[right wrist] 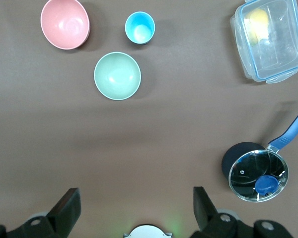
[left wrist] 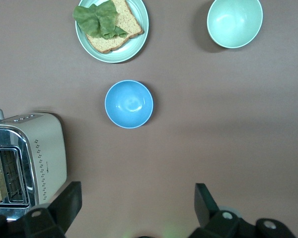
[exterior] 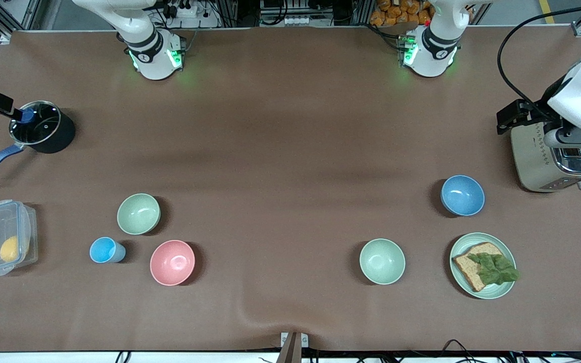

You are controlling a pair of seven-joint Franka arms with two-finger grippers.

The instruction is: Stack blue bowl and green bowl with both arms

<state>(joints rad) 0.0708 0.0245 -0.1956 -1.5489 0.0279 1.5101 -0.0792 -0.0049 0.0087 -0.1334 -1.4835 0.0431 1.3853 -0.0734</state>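
While both bowls sit apart, nothing is stacked: the blue bowl (exterior: 462, 195) rests near the left arm's edge, the green bowl (exterior: 138, 214) toward the right arm's. The left gripper (left wrist: 136, 208) over the toaster (exterior: 558, 161) and the right gripper (right wrist: 134, 208) over the pot (exterior: 43, 126) hold their jaws apart, empty.

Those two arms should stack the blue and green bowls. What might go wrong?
1. Wrong bowl: a paler mint bowl sits much nearer the blue bowl than the green bowl does, and might get picked instead.
2. Crowding: the cup and pink bowl sit close beside the green bowl; the open right claw could bump them coming down.
3. Long carry: the two bowls lie toward different ends of the table, so one could slip on the way.
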